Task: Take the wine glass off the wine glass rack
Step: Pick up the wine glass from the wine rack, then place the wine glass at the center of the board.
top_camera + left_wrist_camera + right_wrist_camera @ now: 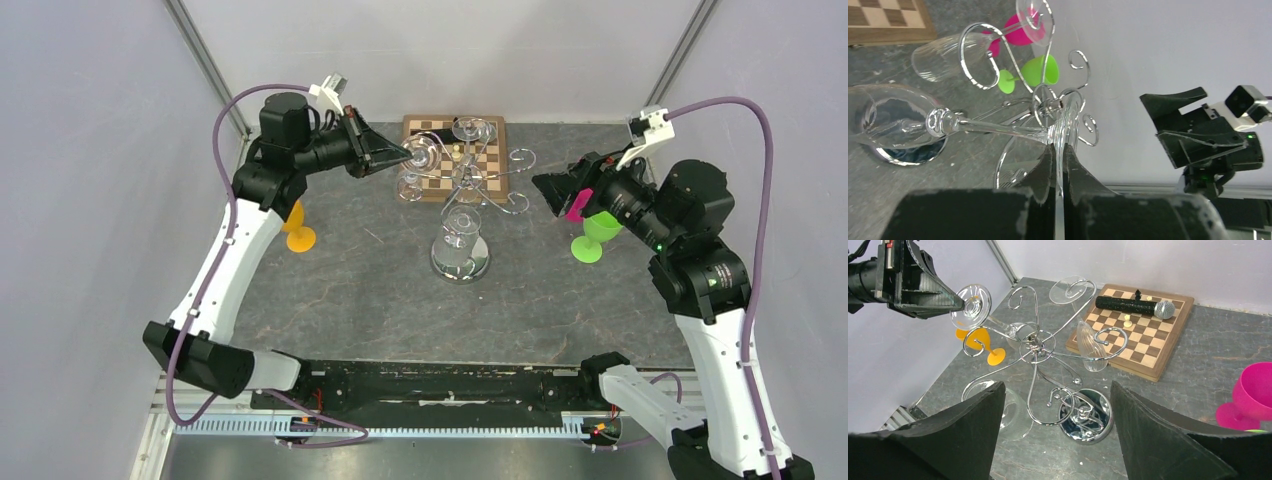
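The wine glass rack (460,262) stands mid-table on its round mirrored base, its curled silver arms (1035,346) spreading out. My left gripper (1060,149) is shut on the round foot (971,300) of a clear wine glass (993,129). The glass hangs upside down, its bowl (893,120) pointing toward the table. I cannot tell whether its stem still rests in a hook. Two more clear glasses (1091,345) (1010,412) hang on the rack. My right gripper (1057,387) hovers open to the right of the rack, holding nothing.
A wooden chessboard (490,150) with a microphone (1133,306) and small pieces lies behind the rack. An orange plastic goblet (298,235) stands at the left. A green one (592,238) and a pink one (1250,397) stand under the right arm. Grey walls close in.
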### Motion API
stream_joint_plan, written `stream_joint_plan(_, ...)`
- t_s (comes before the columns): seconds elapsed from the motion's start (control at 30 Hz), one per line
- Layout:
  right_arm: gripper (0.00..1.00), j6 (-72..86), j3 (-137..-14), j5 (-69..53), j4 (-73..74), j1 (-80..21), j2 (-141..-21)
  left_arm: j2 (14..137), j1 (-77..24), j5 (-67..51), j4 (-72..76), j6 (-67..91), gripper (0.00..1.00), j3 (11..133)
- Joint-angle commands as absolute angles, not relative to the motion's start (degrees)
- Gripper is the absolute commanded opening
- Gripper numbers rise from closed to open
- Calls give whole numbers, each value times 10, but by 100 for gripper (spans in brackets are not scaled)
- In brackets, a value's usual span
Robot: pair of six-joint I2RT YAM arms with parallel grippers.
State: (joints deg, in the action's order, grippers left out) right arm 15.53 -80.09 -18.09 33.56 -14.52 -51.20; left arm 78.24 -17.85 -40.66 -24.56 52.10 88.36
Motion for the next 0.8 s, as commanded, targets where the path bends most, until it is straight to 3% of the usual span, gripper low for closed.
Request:
stream_joint_plan(0.0,80,173,-797,-184,311,-148,-516,744,-173,-360,-292,436,2,902)
stream_joint_plan(0.37,82,157,-783,-193,294,-149,-527,703,-145,-306,-392,354,2,957)
stream_joint_plan(0.77,88,135,-788,-178,293,-158,-545,672,-147,-330,-506,230,2,1016)
